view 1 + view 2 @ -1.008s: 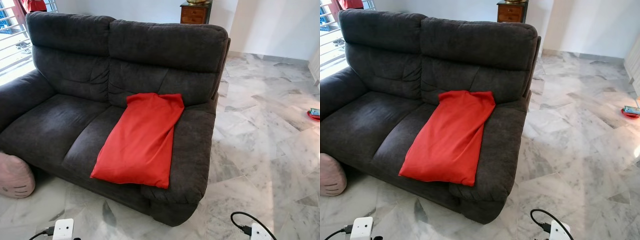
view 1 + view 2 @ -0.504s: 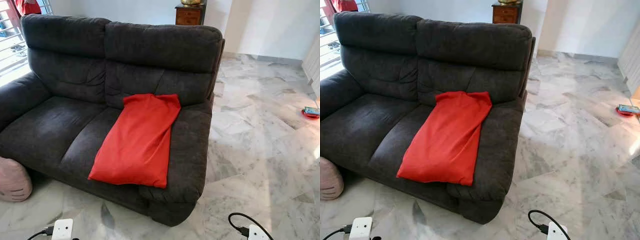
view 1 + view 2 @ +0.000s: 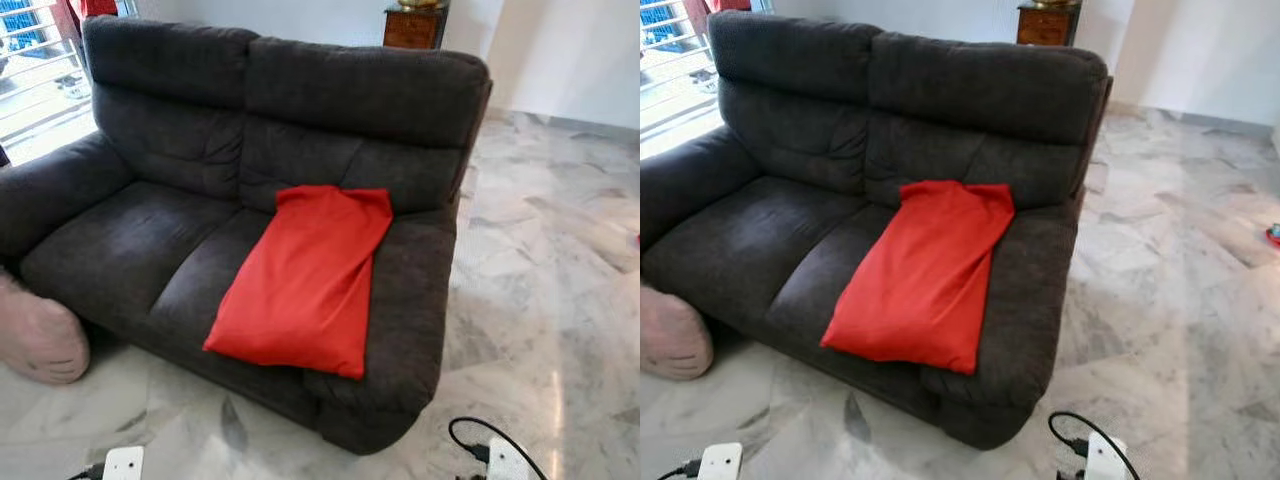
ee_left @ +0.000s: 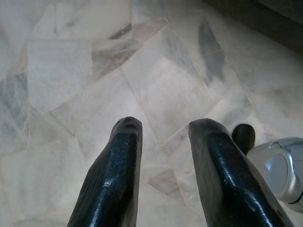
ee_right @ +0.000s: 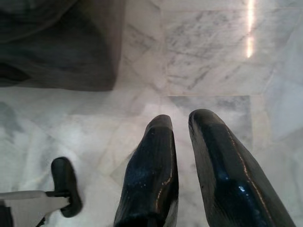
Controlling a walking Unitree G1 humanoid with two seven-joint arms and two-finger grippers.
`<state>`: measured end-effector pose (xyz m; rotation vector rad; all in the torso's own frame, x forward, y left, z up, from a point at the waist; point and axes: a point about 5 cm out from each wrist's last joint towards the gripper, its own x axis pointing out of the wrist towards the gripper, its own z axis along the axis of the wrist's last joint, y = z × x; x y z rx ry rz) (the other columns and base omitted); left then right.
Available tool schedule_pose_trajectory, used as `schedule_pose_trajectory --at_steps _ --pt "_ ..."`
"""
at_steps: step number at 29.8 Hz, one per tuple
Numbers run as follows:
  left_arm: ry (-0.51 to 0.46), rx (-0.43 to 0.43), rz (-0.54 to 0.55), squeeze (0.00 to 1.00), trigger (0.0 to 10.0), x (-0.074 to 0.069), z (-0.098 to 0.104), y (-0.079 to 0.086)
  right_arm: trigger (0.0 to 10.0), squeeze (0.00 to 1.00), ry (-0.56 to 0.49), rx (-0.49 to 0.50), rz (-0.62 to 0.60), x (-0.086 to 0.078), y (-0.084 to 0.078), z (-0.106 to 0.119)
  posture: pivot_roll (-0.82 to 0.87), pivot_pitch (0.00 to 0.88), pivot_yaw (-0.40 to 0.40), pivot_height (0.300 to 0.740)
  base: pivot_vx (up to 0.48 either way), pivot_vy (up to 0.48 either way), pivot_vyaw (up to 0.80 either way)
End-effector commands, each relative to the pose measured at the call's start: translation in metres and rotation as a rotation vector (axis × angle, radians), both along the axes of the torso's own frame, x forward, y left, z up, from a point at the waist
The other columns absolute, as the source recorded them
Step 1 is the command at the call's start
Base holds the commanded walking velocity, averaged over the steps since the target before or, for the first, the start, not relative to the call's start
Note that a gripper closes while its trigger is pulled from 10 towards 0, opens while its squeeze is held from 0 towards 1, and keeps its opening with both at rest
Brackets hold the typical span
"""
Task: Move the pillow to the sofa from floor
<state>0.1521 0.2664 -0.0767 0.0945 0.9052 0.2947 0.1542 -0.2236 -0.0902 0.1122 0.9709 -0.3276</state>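
A red pillow [image 3: 305, 280] lies flat on the right seat of the dark grey sofa [image 3: 130, 240], its top end against the backrest. A pink pillow [image 3: 40, 340] rests on the marble floor by the sofa's left front corner, partly cut off by the picture's edge. Both arms hang low in front of the sofa. In the left wrist view my left gripper [image 4: 158, 125] is open over bare floor tiles. In the right wrist view my right gripper [image 5: 180, 120] has its fingers close together, holding nothing, with the sofa's base just beyond it.
Marble floor [image 3: 540, 290] stretches wide to the right of the sofa. A wooden cabinet [image 3: 412, 25] stands behind the backrest. A barred window [image 3: 40, 60] is at the far left.
The whole picture has shifted right and more of the pink pillow shows, so the camera moved. The red pillow and the sofa have not moved.
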Motion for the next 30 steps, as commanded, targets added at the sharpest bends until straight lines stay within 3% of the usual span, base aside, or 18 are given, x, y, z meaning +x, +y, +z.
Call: schedule_pose_trajectory --at_steps 1,21,30 --pt "0.016 -0.006 0.027 0.00 10.0 -0.006 -0.002 0.001 10.0 0.00 0.014 0.000 -0.004 -0.003 -0.001 -0.001 0.11 0.000 -0.003 0.740 0.000 0.285 0.00" --pt "0.022 -0.015 0.039 0.00 10.0 -0.007 -0.003 0.001 10.0 0.00 0.051 0.009 -0.003 -0.014 -0.008 -0.004 0.12 0.000 -0.007 0.740 0.000 0.291 0.00" --pt "0.027 -0.019 0.042 0.00 10.0 -0.009 -0.004 0.000 10.0 0.00 0.060 0.006 0.000 -0.018 -0.013 -0.004 0.12 0.000 -0.013 0.740 0.000 0.480 0.00"
